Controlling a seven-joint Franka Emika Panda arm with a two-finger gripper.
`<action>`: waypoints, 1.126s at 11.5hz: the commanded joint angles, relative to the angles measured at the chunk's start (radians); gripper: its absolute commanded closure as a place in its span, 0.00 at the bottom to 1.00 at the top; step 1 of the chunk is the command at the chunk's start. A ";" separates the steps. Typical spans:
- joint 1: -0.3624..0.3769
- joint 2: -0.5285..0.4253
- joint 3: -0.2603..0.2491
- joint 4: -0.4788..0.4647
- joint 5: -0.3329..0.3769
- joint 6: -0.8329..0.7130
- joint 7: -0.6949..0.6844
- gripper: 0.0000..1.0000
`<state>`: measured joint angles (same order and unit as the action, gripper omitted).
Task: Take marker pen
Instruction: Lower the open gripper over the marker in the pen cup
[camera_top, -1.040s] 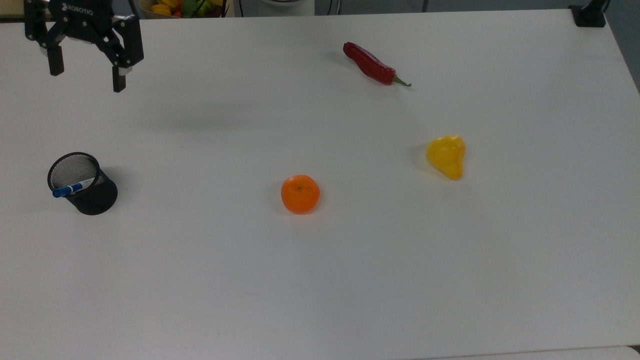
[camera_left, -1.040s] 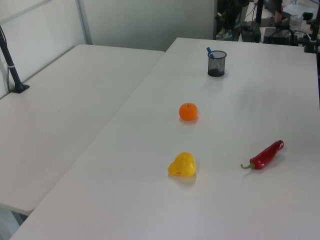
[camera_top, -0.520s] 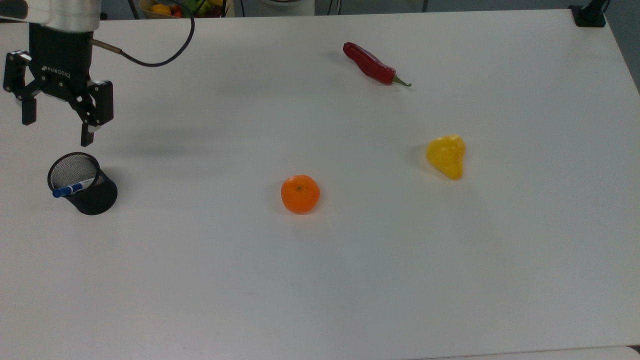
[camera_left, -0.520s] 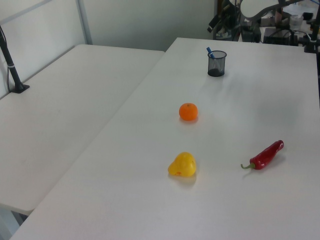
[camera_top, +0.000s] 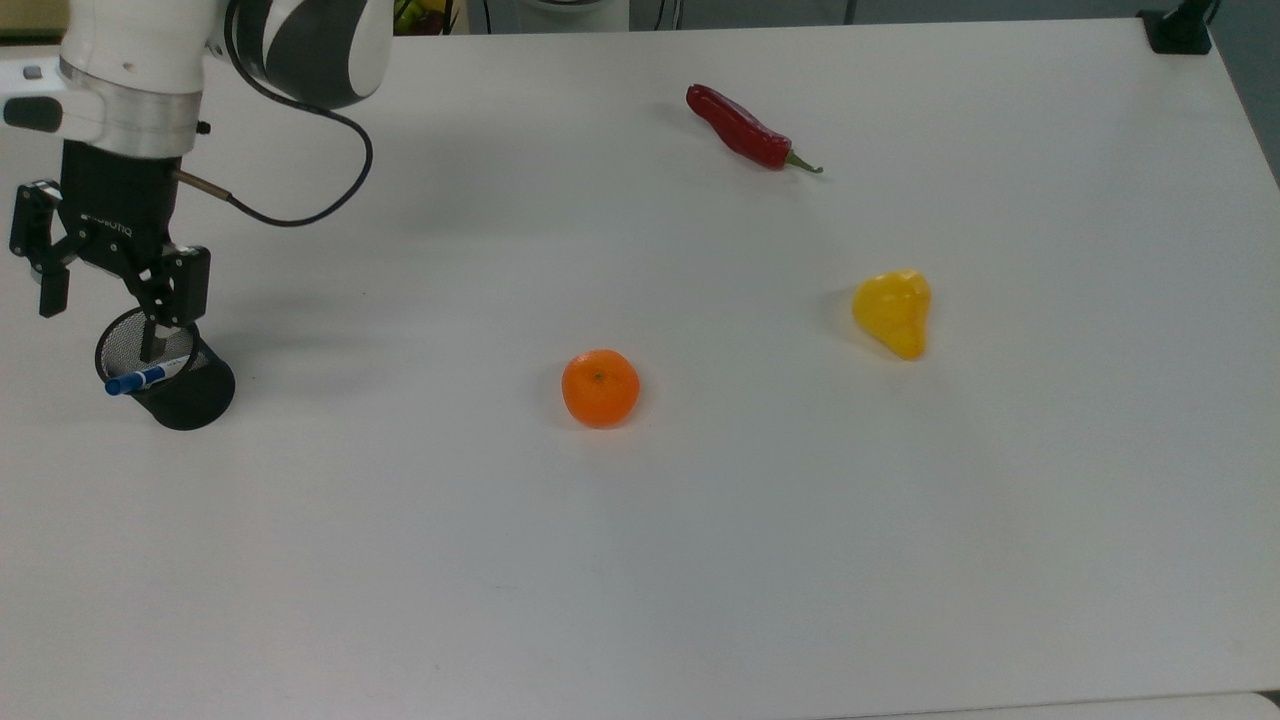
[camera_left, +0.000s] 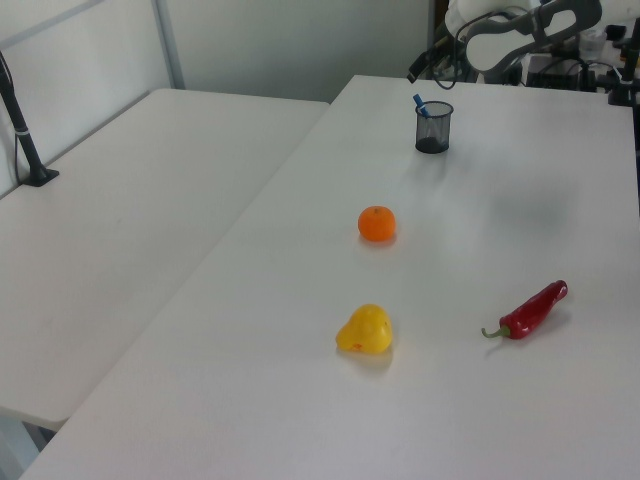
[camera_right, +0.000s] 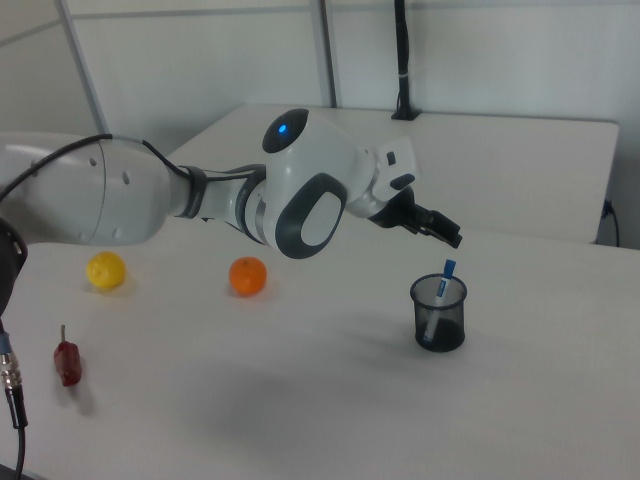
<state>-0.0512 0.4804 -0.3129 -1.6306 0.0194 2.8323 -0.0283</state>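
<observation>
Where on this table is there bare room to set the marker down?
The widest bare patch is the table below the orange and yellow pear in the top view. More lies between the red chili and the mesh cup. It is crowded only at the cup, where the gripper hangs over the marker pen.

Robotics lab: white tables (camera_top: 900, 550), partition walls (camera_right: 480, 50), robot arm (camera_right: 200, 200).

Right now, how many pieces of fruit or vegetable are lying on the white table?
3. A round orange fruit near the table's middle, a yellow pear-shaped fruit toward the top view's right, and a long red chili near the far edge. None looks hidden on the table.
</observation>
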 joint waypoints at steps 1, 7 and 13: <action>-0.001 0.064 -0.003 0.038 -0.006 0.027 0.021 0.18; -0.013 0.106 -0.002 0.038 -0.015 0.076 0.018 0.37; -0.024 0.158 -0.002 0.078 -0.019 0.078 0.004 0.50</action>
<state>-0.0678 0.6025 -0.3129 -1.5866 0.0191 2.8898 -0.0277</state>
